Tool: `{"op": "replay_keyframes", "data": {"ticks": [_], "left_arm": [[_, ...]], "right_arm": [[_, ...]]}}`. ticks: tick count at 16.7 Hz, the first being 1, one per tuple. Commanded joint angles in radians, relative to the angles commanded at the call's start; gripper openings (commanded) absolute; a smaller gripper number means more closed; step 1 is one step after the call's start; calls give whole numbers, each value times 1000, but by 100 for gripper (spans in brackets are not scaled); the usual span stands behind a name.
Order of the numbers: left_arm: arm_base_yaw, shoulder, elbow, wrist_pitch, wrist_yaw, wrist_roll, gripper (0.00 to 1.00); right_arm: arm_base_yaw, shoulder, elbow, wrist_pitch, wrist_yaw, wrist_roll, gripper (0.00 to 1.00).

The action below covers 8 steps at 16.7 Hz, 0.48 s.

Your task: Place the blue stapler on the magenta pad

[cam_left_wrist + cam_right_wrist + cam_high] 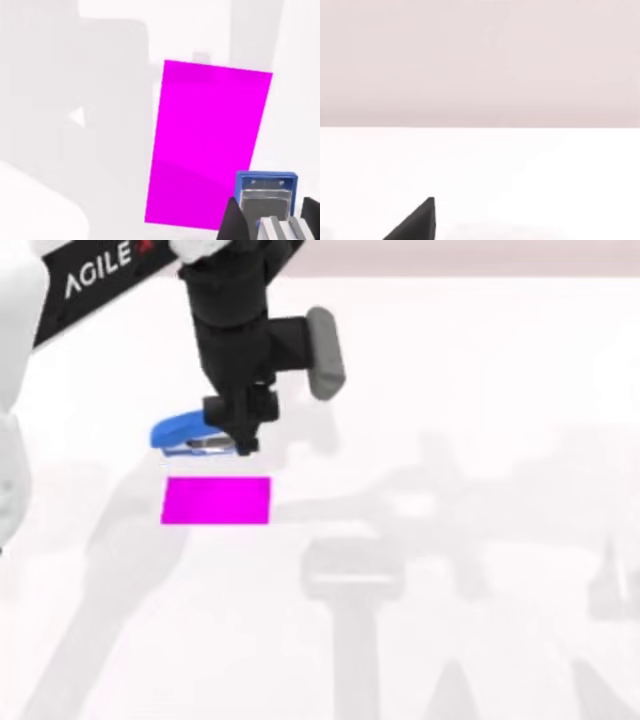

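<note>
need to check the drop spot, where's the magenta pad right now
In the top view the magenta pad lies flat on the table's left half, just nearer the camera than the blue stapler gripped by the left gripper.

white "AGILE" lettering, on left arm (95, 285) black link

Pad top: flat magenta rectangular pad (216, 501) bare, open from above.
Obstacle: bright blue stapler (180, 431) in left gripper (243, 445), just beyond pad.

White table (480, 390) w/ shadows; pale wall (480, 60) behind.
</note>
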Motion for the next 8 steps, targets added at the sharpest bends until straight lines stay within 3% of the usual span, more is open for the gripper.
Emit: {"op": "replay_keyframes", "data": {"ticks": [3, 8], "left_arm": [[-17, 16, 37, 4, -1, 72, 0], [-12, 12, 36, 5, -2, 75, 0]], "right_arm": [[0, 0, 0, 0, 0, 0, 100], [0, 0, 0, 0, 0, 0, 100]]}}
